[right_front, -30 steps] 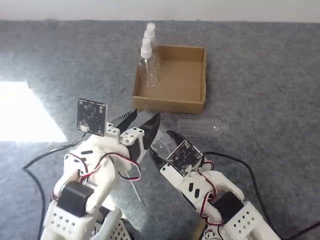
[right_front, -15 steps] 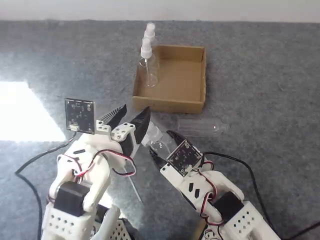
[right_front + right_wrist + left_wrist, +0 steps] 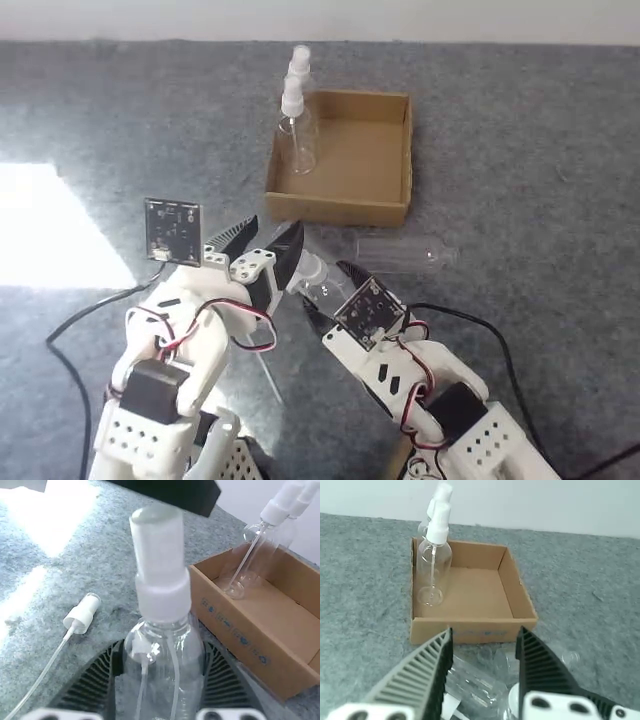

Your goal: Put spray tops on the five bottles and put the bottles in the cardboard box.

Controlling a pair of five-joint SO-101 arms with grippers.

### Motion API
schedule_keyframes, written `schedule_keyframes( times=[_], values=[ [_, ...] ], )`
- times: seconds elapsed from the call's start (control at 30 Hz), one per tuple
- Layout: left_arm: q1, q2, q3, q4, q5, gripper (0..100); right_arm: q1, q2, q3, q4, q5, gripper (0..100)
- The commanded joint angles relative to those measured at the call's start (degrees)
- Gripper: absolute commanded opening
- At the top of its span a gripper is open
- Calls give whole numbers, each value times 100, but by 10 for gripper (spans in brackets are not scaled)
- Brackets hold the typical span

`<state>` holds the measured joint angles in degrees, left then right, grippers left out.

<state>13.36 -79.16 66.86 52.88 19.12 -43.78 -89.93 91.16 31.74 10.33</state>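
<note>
My right gripper (image 3: 326, 290) (image 3: 162, 675) is shut on a clear bottle (image 3: 322, 284) (image 3: 162, 650) that carries a white spray top (image 3: 311, 268) (image 3: 157, 565). My left gripper (image 3: 270, 228) (image 3: 485, 632) stands open just left of that top, apart from it. The cardboard box (image 3: 388, 210) (image 3: 470, 630) (image 3: 250, 635) holds two upright bottles with spray tops (image 3: 297, 125) (image 3: 434, 560) (image 3: 260, 545) in its far left corner. A bare bottle (image 3: 405, 253) lies on its side in front of the box.
A loose spray top (image 3: 82, 617) with its long tube lies on the grey felt table (image 3: 520, 150) near the right gripper; the tube (image 3: 270, 380) shows between the two arms. A bright patch of light (image 3: 50, 225) falls on the left.
My left gripper swung left, away from the held bottle, then came a little way back, uncovering the bottle's spray top. The right arm has hardly moved.
</note>
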Motion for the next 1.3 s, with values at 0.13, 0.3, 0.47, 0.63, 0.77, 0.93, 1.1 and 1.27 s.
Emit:
schedule_keyframes(
  times=[0.13,0.3,0.47,0.63,0.77,0.93,1.1,1.27],
  values=[
    [9,-9,-462,-79,-18,188,40,-119,-246,-110,105,91],
    [-114,-9,-567,-79,-18,188,40,-119,-246,-110,105,91],
    [-633,-9,-752,-79,-9,188,40,-119,-246,-110,105,91],
    [-888,-9,-664,-9,0,188,40,-119,-246,-136,105,91],
    [-870,-9,-356,-44,185,188,57,-119,-290,-154,105,91],
    [-853,-9,-251,-9,185,188,66,-119,-281,-356,114,91],
    [-835,-9,-110,-44,316,188,57,-127,-413,-356,114,91],
    [-369,0,-48,-9,316,188,48,-127,-422,-356,114,91]
  ],
)
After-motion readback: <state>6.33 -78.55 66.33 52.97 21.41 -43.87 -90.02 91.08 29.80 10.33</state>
